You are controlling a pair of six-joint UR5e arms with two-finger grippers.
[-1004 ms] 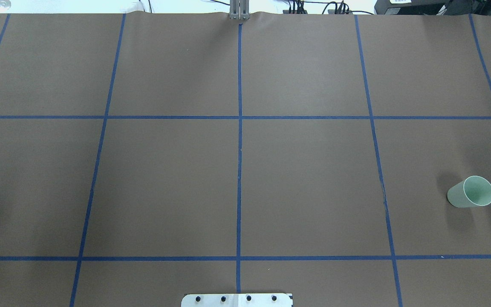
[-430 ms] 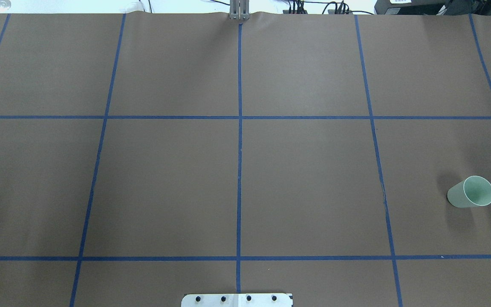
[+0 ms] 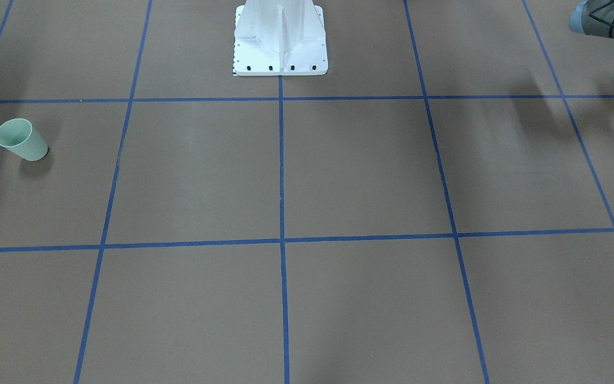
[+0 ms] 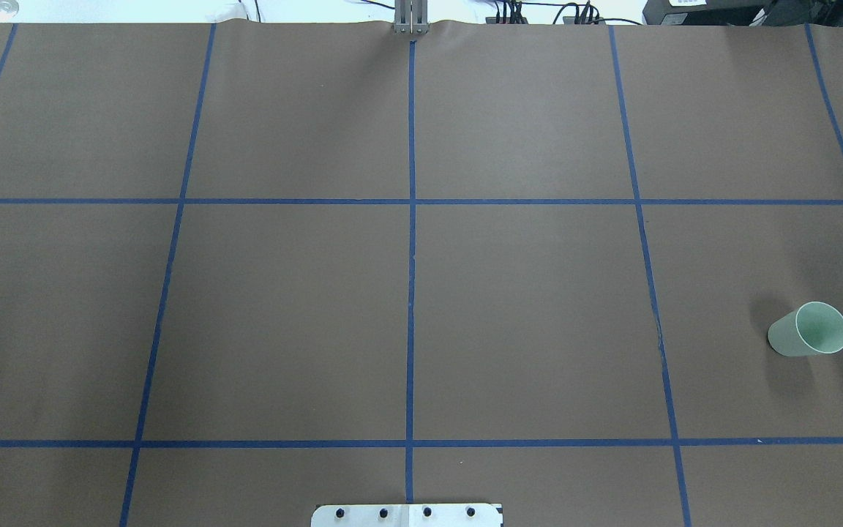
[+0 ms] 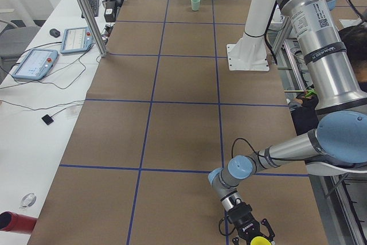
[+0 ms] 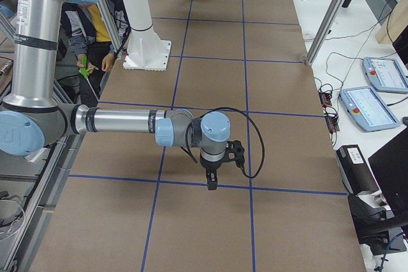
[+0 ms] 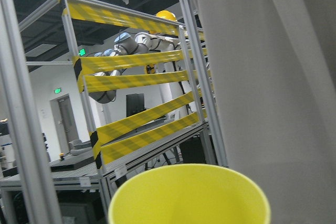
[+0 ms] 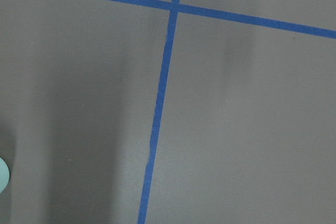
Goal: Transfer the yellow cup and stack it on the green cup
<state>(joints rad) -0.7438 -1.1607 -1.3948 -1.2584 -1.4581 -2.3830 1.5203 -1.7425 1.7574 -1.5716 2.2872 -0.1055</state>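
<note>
The green cup stands upright on the brown table, far over on the robot's right side and close to the right tool but well apart from the left arm. The yellow cup sits close under the left wrist camera, open rim up, at the tip of the left tool over the table's left end; that tool grips it. The right tool hangs pointing down just above a blue tape line, and I cannot tell how wide it stands.

On table, cup right of base.
</note>
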